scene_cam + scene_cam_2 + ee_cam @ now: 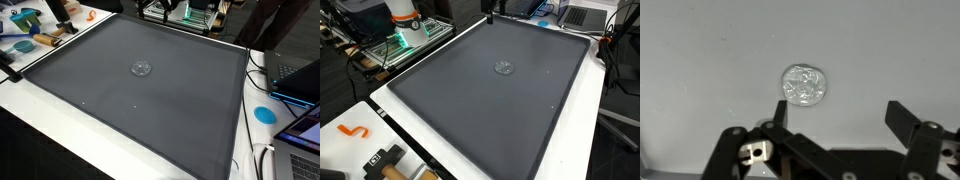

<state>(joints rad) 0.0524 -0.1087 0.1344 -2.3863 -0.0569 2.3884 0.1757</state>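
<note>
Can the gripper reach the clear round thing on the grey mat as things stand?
Probably yes: the clear round thing lies alone on the grey mat; the gripper hovers above it, fingers open.

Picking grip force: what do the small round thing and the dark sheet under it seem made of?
The small round thing: seemingly clear plastic or glass, glossy; see-through with bright crinkled glints. The dark sheet: probably rubber or fabric mat, matte; even grey, no reflections.

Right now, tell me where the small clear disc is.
The clear disc lies near the middle of the grey mat in both exterior views. In the wrist view it sits just ahead of the open hand, untouched.
</note>
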